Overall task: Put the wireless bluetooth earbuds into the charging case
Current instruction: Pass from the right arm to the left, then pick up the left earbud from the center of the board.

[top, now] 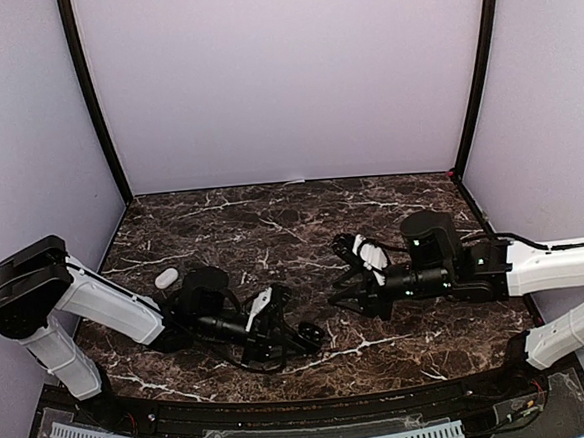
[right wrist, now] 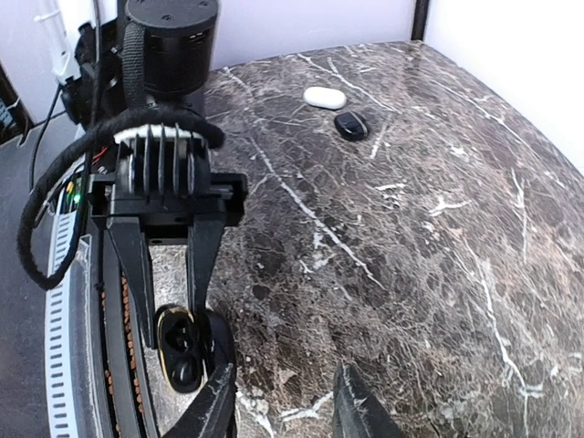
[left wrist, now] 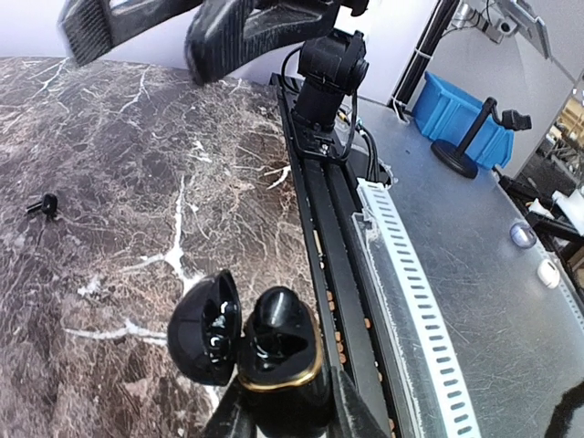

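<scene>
Earbud [left wrist: 43, 205]: in the left wrist view one black bud lies loose on the bench [left wrist: 137, 137], well apart from the charging case [left wrist: 278, 347], off toward the middle of the bench and away from the near rail. It is too small to read which way it points. Left tool [left wrist: 290, 406] is clamped on the case body from both sides, with the lid [left wrist: 205, 339] hinged open beside it and the gold-rimmed mouth facing up. Right tool [left wrist: 173, 27] shows as a blur at the top of that view, above the bench and beyond the case.

Top view: the two tools face each other near the front middle of the bench, close but not touching. The loose earbud can't be picked out against the marble. A white case [top: 166, 278] sits behind the left arm.

Right wrist view: the right tool's fingers stand apart with nothing between them, aimed at the held case. Its wells are too dark and glossy to say whether they're filled. A closed black case [right wrist: 351, 125] lies far back.

My read: the left arm is busy as a fixture, so the pick falls to the right arm, which must turn from the case toward the mid-bench.
</scene>
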Motion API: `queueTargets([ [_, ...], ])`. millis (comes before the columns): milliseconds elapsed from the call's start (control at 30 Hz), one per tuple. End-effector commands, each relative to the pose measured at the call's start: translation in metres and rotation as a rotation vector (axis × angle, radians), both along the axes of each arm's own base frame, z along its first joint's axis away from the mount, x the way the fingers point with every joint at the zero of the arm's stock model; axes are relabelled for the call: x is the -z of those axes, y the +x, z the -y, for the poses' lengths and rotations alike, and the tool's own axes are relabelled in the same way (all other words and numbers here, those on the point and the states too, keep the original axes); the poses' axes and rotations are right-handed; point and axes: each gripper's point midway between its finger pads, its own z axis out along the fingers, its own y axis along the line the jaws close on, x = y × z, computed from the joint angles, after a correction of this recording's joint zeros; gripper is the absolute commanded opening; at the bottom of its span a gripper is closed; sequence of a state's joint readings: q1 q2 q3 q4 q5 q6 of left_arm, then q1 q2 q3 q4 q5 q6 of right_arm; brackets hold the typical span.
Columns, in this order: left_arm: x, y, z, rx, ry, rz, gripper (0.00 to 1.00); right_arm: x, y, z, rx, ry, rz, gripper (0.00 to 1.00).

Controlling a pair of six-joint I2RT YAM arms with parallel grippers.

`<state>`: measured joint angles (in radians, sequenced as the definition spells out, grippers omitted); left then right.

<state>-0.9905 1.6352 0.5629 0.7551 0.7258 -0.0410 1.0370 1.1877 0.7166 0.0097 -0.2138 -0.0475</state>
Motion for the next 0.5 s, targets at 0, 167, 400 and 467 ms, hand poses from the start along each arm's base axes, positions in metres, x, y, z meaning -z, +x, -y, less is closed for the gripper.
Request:
queueTargets([
  [0,-0.029,0.018,-0.018,-0.064,-0.129,-0.016,0.20,-0.007,0.021,0.014,0.141,0.051,0.004,0.37],
  [167,-0.037,0.045,-0.039,-0.193,-0.140,-0.019,0.20,0.007,0.052,0.044,0.355,0.049,-0.040,0.39],
  [400,-0.047,0.075,-0.053,-0.361,-0.116,0.083,0.20,0.047,0.099,0.104,0.715,0.014,-0.142,0.40],
  [467,-0.047,0.077,-0.057,-0.387,-0.122,0.104,0.20,0.059,0.104,0.115,0.770,0.000,-0.161,0.40],
])
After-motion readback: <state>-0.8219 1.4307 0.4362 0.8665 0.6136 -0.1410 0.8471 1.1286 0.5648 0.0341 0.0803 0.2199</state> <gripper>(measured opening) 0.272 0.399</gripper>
